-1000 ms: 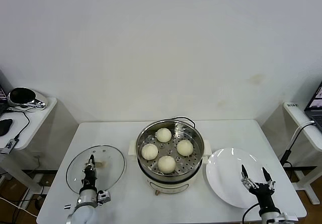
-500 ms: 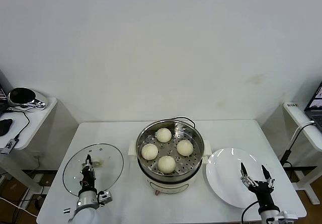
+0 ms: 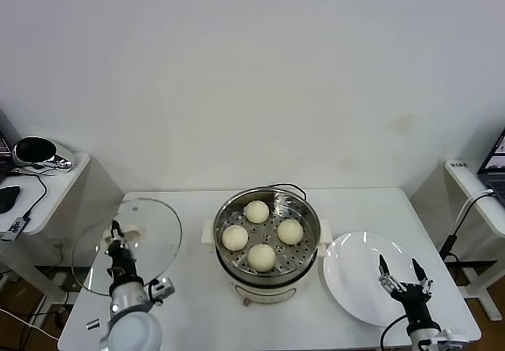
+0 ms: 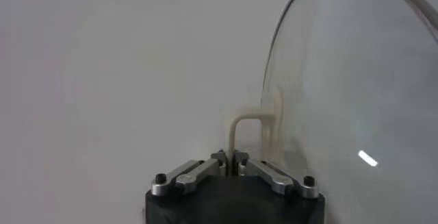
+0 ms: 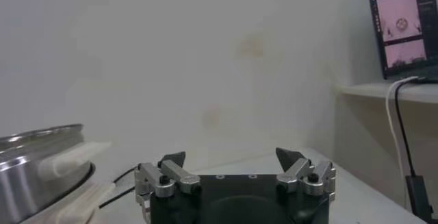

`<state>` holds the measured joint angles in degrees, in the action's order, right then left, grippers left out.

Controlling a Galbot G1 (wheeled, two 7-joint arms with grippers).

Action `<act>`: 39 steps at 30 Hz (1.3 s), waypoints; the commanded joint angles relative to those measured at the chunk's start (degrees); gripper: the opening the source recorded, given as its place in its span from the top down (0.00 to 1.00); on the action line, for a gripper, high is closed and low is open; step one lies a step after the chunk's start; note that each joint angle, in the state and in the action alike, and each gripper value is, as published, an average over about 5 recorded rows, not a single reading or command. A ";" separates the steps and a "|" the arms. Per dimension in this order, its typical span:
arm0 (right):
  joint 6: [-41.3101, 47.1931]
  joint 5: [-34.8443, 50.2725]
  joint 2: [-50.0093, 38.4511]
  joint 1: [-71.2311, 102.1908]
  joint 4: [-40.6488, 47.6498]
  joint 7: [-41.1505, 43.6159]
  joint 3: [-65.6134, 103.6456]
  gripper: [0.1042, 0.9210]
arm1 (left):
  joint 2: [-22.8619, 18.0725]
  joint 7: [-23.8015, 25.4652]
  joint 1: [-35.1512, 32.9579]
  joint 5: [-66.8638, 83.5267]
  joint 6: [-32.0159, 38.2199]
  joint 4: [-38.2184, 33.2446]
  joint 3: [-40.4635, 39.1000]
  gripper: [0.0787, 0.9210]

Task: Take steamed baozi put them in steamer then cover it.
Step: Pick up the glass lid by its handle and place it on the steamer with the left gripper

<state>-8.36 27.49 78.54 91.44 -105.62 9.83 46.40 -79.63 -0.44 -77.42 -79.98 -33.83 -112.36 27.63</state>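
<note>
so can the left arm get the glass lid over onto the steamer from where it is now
Probably yes: the left gripper is shut on the glass lid, which is off the table, and nothing stands between it and the open steamer. The right gripper waits over the plate.

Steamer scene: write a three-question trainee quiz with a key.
1. True or false: the cover sits on the steamer.
2. How many steamed baozi lie in the steamer?
3. What does the left gripper hold: A plate, B cover's handle, C bun?
Key: 1 false, it is tilted up beside the pot; 2 four; 3 B. The right gripper waits open over the plate.
</note>
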 commanded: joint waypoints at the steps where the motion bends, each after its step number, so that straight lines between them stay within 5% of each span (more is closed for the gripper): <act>1: 2.06 -3.86 0.15 0.00 0.06 -1.51 0.22 0.12 | -6.57 15.06 5.10 -12.48 -6.97 -13.47 -5.71 0.94; 16: 1.79 -5.61 1.45 -0.20 2.28 -1.75 1.54 0.12 | -12.22 17.40 13.02 -19.75 -8.35 -0.94 -22.46 0.94; 31: 1.64 -6.20 2.20 -0.99 3.74 -1.74 1.88 0.12 | -12.46 14.26 18.90 -17.16 -10.77 6.44 -40.12 0.94; 39: 1.67 -6.39 2.34 -1.21 3.90 -1.74 1.90 0.12 | -12.71 14.39 19.35 -16.97 -10.82 9.20 -41.93 0.94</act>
<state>-6.76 21.32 80.77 90.37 -101.97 8.16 48.26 -91.66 14.29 -60.01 -97.03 -42.19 -107.20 -6.83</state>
